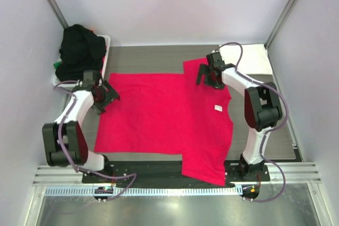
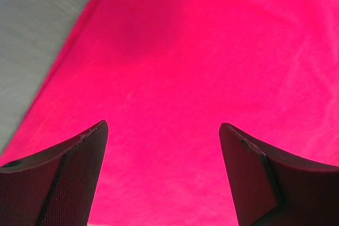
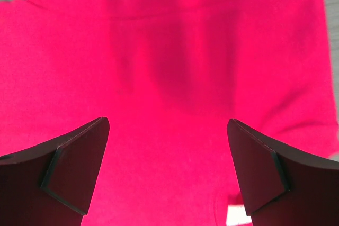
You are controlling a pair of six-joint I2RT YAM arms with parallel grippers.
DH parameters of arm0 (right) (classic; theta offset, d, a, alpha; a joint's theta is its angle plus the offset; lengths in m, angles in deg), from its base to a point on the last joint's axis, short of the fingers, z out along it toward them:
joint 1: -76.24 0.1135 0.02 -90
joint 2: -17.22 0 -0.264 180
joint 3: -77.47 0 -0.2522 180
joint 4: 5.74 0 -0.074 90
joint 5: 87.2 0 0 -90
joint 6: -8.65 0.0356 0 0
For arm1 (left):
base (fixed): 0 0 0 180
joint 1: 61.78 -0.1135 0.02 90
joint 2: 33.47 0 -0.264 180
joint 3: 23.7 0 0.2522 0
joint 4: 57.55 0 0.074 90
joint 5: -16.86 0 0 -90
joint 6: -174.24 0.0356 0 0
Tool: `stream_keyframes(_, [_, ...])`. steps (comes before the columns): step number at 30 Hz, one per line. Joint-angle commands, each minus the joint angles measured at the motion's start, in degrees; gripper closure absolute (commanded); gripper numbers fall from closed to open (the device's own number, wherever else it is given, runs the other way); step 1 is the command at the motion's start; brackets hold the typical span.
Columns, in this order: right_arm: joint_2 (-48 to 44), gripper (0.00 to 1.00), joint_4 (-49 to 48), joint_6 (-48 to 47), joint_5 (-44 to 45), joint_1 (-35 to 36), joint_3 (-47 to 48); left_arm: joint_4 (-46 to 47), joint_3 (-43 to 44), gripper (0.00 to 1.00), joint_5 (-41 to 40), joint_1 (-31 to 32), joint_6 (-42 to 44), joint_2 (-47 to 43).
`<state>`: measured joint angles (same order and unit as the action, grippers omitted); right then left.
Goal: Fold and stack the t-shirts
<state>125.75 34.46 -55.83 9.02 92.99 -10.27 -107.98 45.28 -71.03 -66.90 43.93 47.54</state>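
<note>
Hovering over the red t-shirt (image 1: 164,117) spread on the surface (image 1: 153,59), the left gripper (image 2: 163,124) and right gripper (image 3: 167,120) both stand with jaws apart, empty.

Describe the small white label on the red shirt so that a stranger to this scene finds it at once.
Start at the table, where a red shirt lies spread flat across the middle. Follow the shirt to its right side, near the neck opening by the right arm; the label lies there. It is the only white spot on the red cloth.
</note>
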Motion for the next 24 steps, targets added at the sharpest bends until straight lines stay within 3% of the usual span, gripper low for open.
stream_keyframes(1, [2.99,0.0,1.85,-1.52,0.9,-0.14,7.09,5.29,6.89,0.14,-0.09,3.09,-1.6,5.81])
stream_keyframes(10, [17.23,0.0,6.78,-2.93,2.75,-1.46,21.33,4.85,23.51,0.17,-1.67,4.6,-2.13,26.88])
stream_keyframes(24, [37.36,0.0,10.74,-2.67,2.13,-3.39,48.49,4.32,40.3,0.19,-1.67,6.53,-4.42,46.32])
